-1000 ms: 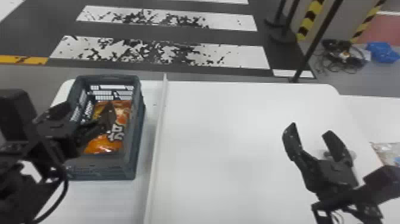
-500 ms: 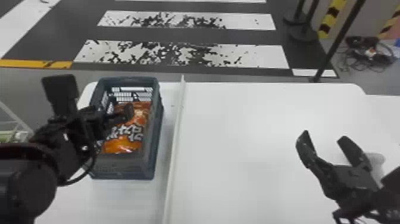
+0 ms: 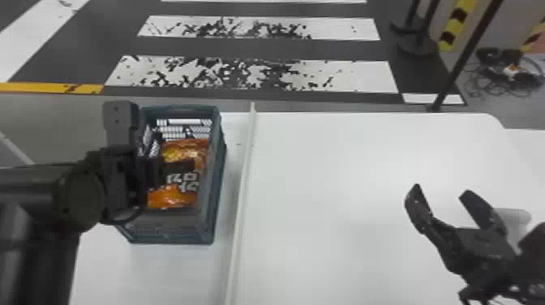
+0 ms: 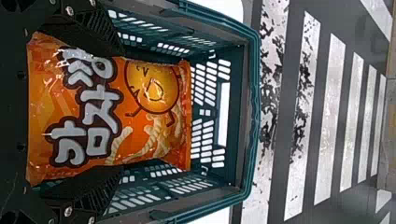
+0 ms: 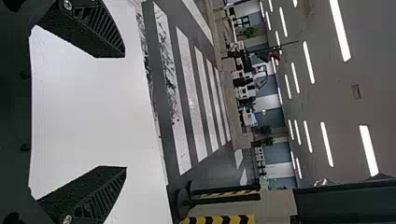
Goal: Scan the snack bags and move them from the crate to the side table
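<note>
At the left gripper point(image 3: 184, 166), the bag point(image 3: 174, 198) lies in the crate point(image 3: 170, 229), which stands on the table point(image 3: 324, 202). Just right of that gripper runs the strip point(image 3: 241, 194). Beyond the right gripper point(image 3: 441, 190), past the table, are a post point(image 3: 453, 77) and cables point(image 3: 496, 71).

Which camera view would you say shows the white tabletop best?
The head view: it takes in the broadest stretch of the tabletop, including its far edge. The right wrist view shows part through the open right tool; the left wrist view, slivers beyond the crate.
</note>
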